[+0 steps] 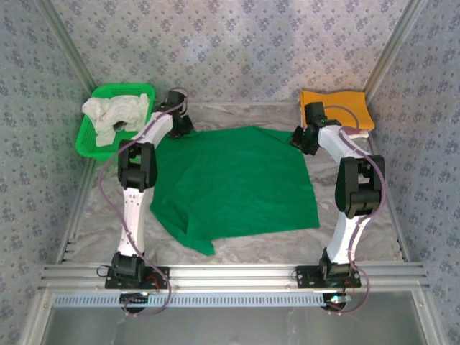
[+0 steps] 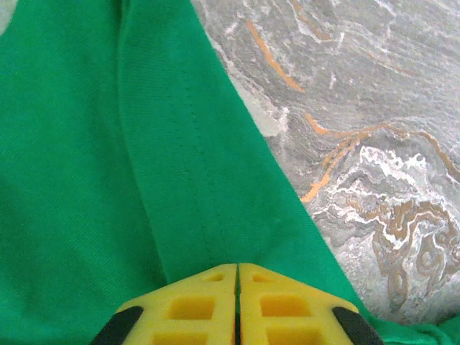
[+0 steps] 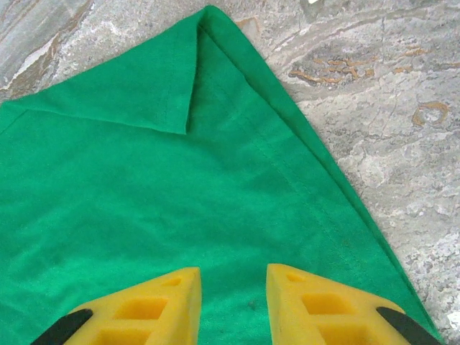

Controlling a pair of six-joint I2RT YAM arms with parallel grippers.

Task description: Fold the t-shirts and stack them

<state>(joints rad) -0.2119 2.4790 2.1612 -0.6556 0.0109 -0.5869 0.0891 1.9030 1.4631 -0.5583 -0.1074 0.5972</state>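
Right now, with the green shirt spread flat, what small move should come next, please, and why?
Probably lower and close the right gripper on the shirt: its jaws stand open over a corner, while the left gripper looks shut on the cloth.

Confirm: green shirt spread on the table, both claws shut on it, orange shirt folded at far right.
Not quite: only the left claw is shut on the green shirt. The right claw is open, jaws apart above it, as the right wrist view shows. The orange shirt is folded at far right.
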